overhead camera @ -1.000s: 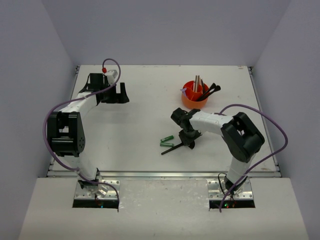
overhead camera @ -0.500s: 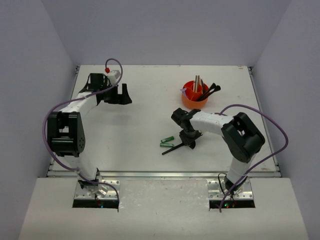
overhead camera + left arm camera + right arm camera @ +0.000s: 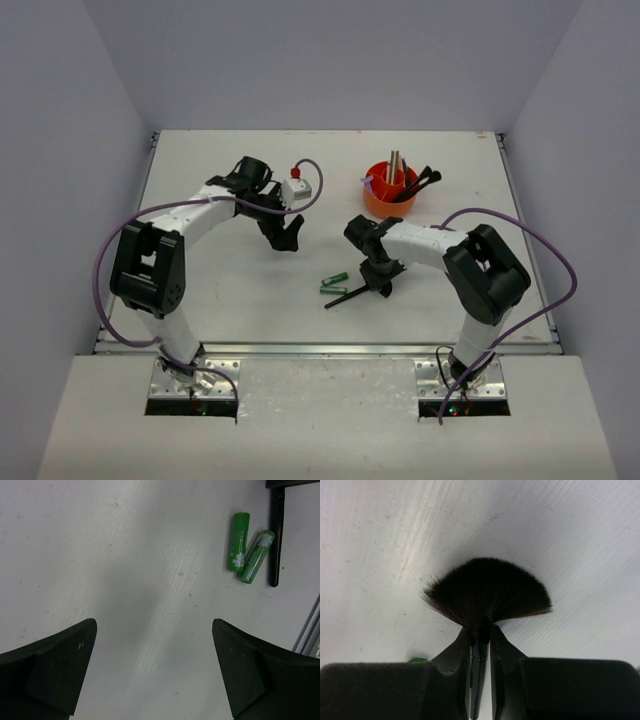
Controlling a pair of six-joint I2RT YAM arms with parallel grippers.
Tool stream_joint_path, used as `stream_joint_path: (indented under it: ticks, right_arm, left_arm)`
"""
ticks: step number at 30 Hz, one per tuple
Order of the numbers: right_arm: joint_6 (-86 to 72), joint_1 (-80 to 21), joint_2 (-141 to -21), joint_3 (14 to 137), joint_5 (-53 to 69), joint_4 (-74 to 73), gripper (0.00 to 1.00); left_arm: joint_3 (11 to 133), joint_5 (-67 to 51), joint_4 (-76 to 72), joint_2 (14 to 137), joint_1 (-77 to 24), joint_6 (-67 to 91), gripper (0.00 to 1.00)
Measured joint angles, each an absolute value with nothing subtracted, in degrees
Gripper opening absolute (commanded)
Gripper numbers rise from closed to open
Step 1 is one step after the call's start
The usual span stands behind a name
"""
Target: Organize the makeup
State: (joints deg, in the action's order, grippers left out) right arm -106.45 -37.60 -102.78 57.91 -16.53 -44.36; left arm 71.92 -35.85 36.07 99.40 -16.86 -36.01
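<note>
Both arms are built alike: white tubular links joined by bulky black joint housings, on the left arm [image 3: 150, 270] and the right arm [image 3: 485, 275]. A thin purple cable [image 3: 100, 270] loops loosely along the left arm, and a second purple cable [image 3: 572, 275] runs along the right. A small white box with a red cap [image 3: 294, 186] is mounted near the left wrist. Each arm is bolted to one of two silver metal base plates [image 3: 195, 385]. The left gripper [image 3: 154, 630] has broad, matte black wedge-shaped fingers [image 3: 55, 670]. On the right gripper [image 3: 480, 635], the black fingers [image 3: 454, 652] taper to thin tips.
</note>
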Motion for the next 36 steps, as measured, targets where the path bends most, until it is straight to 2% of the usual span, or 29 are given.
stream_joint_path:
  ticks: [7,14,20,26,36]
  right_arm:
    - [-106.48,-37.56,-102.78,57.91,-16.51,-44.37,0.00]
    - [-106.49,-37.21,-102.78,57.91,-16.49,-44.41,0.00]
    - [-106.48,-37.15,-102.67,57.64,-16.47,-44.00,0.00]
    - [-106.48,-37.15,-102.33,57.19,-16.47,-43.69,0.00]
    - [-106.69,-37.12,-102.13,56.93,-16.51,-43.53,0.00]
  left_arm:
    - [71.36,-35.65,36.00,99.55,-22.27,-38.57,0.98]
    - [64.93,-34.64,34.61,99.28,-28.11,-39.24,1.00]
    - [55.65,-28.29,26.10,95.59,-30.75,-37.18,1.00]
    - [53.04,-23.54,16.98,94.39,-32.01,-32.42,1.00]
    - [49.78,-24.39,13.50,94.39,-36.12,-31.00,1.00]
